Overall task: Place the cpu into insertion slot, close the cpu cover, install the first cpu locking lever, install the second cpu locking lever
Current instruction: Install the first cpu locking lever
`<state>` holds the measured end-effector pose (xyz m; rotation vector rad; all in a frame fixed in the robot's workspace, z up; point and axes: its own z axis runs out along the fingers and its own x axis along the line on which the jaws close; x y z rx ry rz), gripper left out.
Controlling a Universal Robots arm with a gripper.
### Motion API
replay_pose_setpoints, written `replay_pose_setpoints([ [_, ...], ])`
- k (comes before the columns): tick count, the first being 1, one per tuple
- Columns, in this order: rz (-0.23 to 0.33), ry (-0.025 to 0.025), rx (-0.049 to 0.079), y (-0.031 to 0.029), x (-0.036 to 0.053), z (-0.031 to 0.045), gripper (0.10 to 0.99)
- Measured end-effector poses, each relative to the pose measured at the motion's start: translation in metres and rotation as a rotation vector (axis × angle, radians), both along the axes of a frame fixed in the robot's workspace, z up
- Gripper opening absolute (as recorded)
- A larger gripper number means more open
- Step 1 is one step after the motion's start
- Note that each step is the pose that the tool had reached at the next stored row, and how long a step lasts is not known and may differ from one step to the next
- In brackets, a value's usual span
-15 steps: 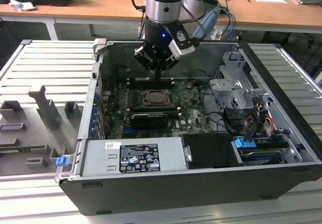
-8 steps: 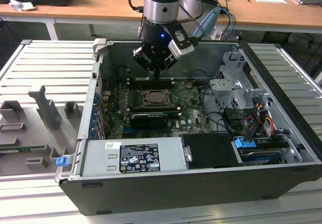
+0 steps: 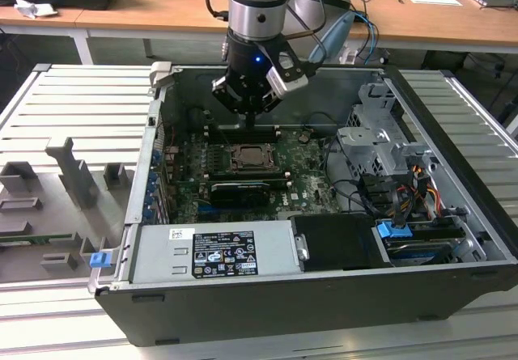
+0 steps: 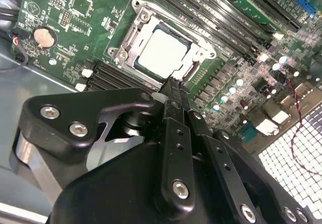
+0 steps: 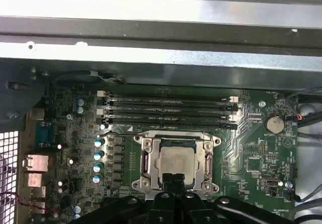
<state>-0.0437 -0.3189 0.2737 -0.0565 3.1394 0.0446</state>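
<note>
**Jaws above the socket, chip seated: this looks like lever work.**

The gripper (image 4: 172, 85) hangs low inside the computer case (image 3: 453, 133), its jaws pinched together with nothing between them and the tip a little way above the socket (image 3: 235, 159). The chip (image 5: 176, 163) lies flat in there and the cover (image 5: 147, 158) looks folded down around it, so I'd call this the locking-lever stage. Whether either lever is latched, I can't tell. That job, I reckon, calls for a firm, narrow push on a thin arm without scraping the board. It's tight in here: memory slots (image 5: 171, 110) on one side of the socket, a long black card (image 3: 239, 190) on the other, a coin battery (image 5: 272, 124) nearby, and cables (image 3: 380, 190) toward the exterior view's right.
</note>
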Motion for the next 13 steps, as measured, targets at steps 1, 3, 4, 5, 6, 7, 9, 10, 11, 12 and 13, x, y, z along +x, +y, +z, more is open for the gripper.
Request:
replay_pose_setpoints([
  [1,0.0,-0.0001,0.0,0.0,-0.0017,-0.0002,0.106],
  [3,0.0,-0.0005,0.0,0.0001,-0.0064,-0.0006,0.106],
  [4,0.0,-0.0007,0.0,0.0001,-0.0074,-0.0007,0.106],
  [5,0.0,-0.0022,0.0,0.0001,-0.0082,-0.0007,0.106],
  [6,0.0,-0.0034,0.0,0.0,-0.0092,-0.0008,0.106],
  [7,0.0,-0.0039,0.0,0.0,-0.0103,-0.0008,0.106],
  [9,0.0,-0.0043,0.0,0.0001,-0.0129,-0.0008,0.106],
  [10,0.0,-0.0044,0.0,0.0,-0.0148,-0.0008,0.106],
  [11,0.0,-0.0044,0.0,0.0,-0.0179,-0.0008,0.106],
  [12,0.0,-0.0044,0.0,0.0,-0.021,-0.0009,0.106],
  [13,0.0,-0.0045,0.0,0.0001,-0.0254,-0.0013,0.106],
])
